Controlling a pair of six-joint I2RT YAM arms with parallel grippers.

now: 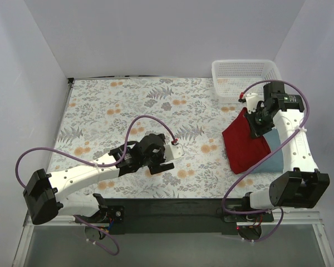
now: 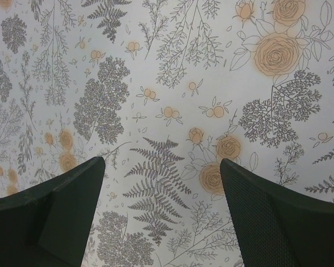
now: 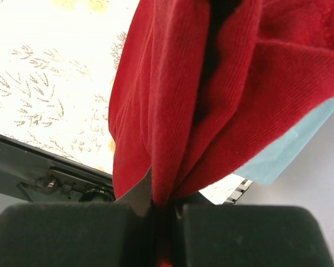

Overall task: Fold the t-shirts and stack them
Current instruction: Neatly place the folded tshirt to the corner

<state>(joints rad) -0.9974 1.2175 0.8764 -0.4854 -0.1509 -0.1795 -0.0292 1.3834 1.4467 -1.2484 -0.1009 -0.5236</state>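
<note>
The red t-shirt (image 1: 244, 146) hangs folded at the table's right side, partly over the blue-grey t-shirt (image 1: 275, 156), which shows along its right and near edges. My right gripper (image 1: 258, 123) is shut on the red shirt's far edge and holds it well above the table. In the right wrist view the red cloth (image 3: 211, 100) hangs bunched from the closed fingers (image 3: 72, 233), with a strip of blue-grey shirt (image 3: 295, 144) behind. My left gripper (image 1: 162, 162) is open and empty over the middle of the table; its fingers (image 2: 50, 217) frame bare floral cloth.
A white lattice basket (image 1: 245, 75) stands at the far right corner, just beyond the right gripper. The floral tablecloth (image 1: 128, 105) covers the table. White walls close in the left, far and right sides.
</note>
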